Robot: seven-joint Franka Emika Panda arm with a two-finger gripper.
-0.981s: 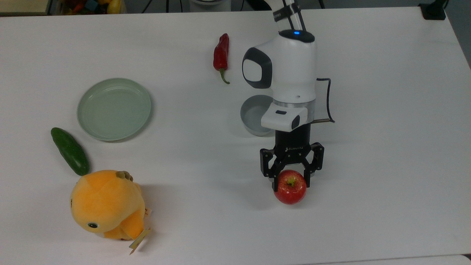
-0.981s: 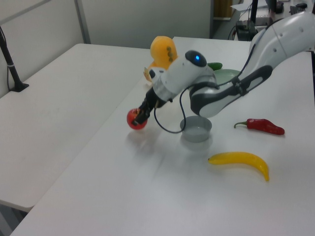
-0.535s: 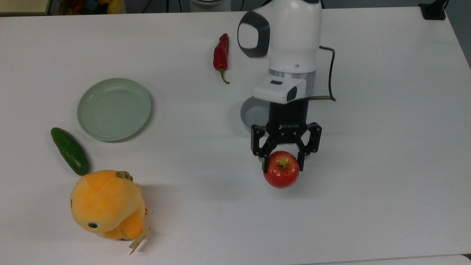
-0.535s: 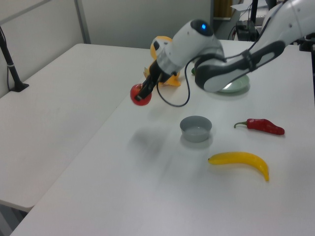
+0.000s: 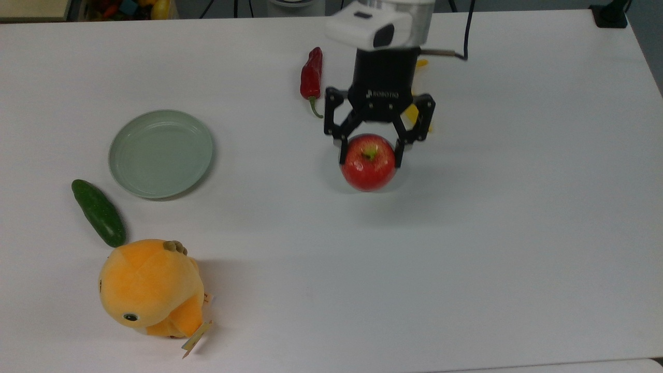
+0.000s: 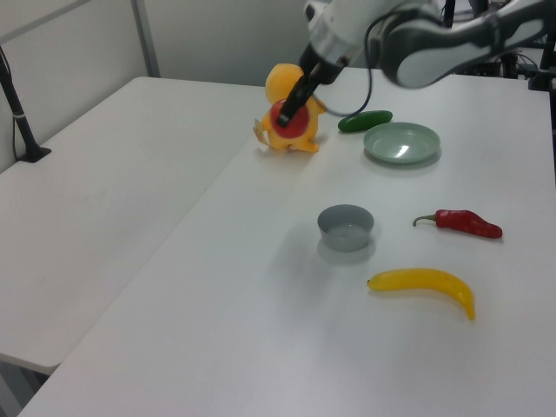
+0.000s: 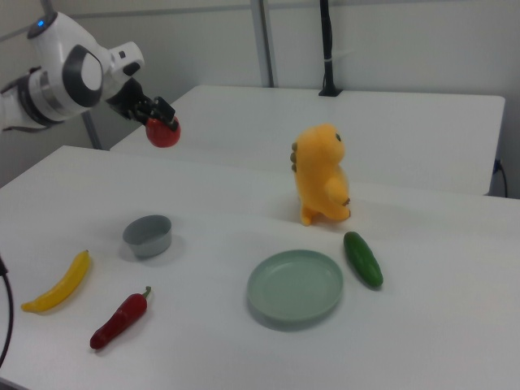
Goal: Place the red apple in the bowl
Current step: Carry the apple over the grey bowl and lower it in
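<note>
Red apple (image 7: 163, 132) gripped aloft (high above bowl (image 7: 148, 235)), surrounding table (image 7: 439, 325) open

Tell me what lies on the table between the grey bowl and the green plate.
Nothing. In the right view, the stretch of white table between the bowl and the plate is bare; the chili pepper lies nearer the camera, off that line.

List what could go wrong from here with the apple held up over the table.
1. The gripper holds the red apple by its upper part, high above the table; a slip would likely let it drop and roll.
2. The bowl is barely wider than the apple, so a slightly off release could hit the rim or tip it.
</note>
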